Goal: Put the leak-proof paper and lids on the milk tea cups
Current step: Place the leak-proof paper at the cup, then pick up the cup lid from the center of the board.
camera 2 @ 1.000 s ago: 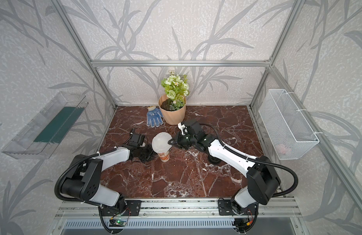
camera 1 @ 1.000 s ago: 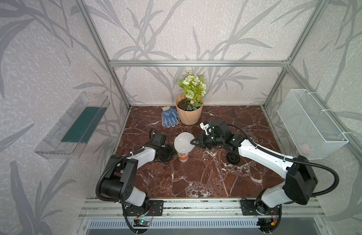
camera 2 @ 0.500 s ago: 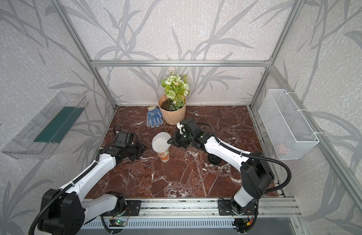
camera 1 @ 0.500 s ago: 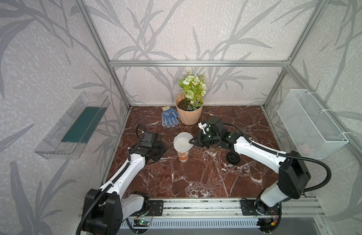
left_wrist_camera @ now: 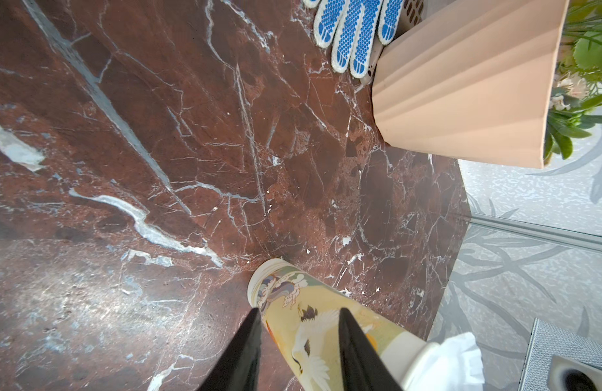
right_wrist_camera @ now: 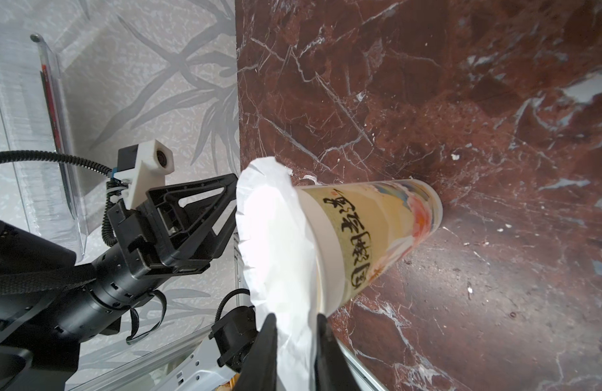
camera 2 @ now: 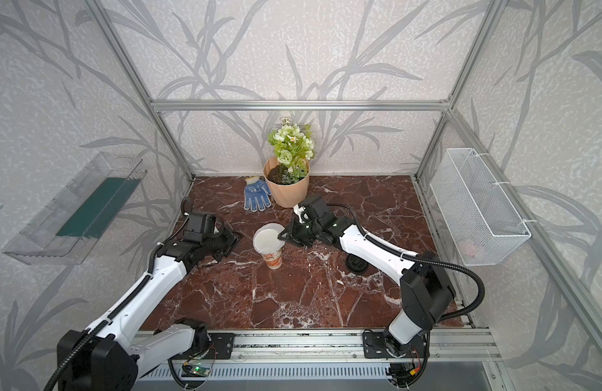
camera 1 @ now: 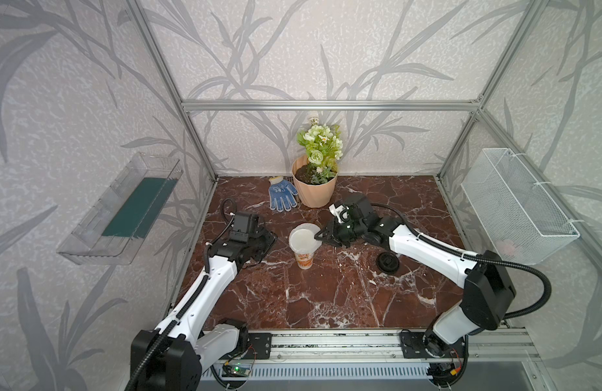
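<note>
Leak-proof paper (camera 1: 303, 238) sits draped over the mouth of the milk tea cup (camera 1: 304, 262), mid-bench (camera 1: 326, 298). Right jaws slightly parted astride its edge, pinching nothing, so it can settle. Left jaws narrowly open, empty, near enough to steady the cup.

**The marble tabletop and what rests on it**

In both top views we see a red-brown marble tabletop (camera 1: 326, 298) with white veining, filling the lower centre of the frame. Four things rest directly on it. At the upper centre of the slab, close to the back wall, stands a ribbed peach flower pot (camera 1: 314, 194). A blue-dotted glove (camera 1: 282, 195) lies flat just beside it, to its left. Near the middle the milk tea cup (camera 1: 304, 260) stands upright, well apart from the pot. To the right of the cup we see a black lid (camera 1: 387, 262) lying flat.
</note>
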Robot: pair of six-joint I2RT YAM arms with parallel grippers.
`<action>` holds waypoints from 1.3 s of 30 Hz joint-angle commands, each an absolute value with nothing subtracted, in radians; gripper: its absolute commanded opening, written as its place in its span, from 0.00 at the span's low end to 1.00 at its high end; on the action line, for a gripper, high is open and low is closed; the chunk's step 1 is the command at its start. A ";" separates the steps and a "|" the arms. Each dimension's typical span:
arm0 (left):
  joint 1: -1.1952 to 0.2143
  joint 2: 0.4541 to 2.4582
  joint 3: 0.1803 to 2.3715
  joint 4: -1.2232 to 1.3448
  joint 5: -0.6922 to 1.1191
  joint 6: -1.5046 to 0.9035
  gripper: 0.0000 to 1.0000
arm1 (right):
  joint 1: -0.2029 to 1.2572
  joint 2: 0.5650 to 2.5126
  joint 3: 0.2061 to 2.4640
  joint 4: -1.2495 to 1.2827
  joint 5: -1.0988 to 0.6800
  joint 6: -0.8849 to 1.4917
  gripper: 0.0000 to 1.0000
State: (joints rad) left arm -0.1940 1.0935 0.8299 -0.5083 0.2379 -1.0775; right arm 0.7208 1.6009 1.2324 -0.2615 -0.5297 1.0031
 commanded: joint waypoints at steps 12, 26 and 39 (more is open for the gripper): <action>-0.193 1.074 0.858 -0.528 0.260 -1.085 0.40 | 0.712 1.555 1.296 -0.428 -0.478 0.889 0.38; -0.194 1.074 0.838 -0.518 0.267 -1.086 0.40 | 0.707 1.602 1.349 -0.458 -0.462 0.859 0.24; -0.193 1.083 0.834 -0.509 0.275 -1.085 0.40 | 0.712 1.641 1.395 -0.525 -0.427 0.825 0.22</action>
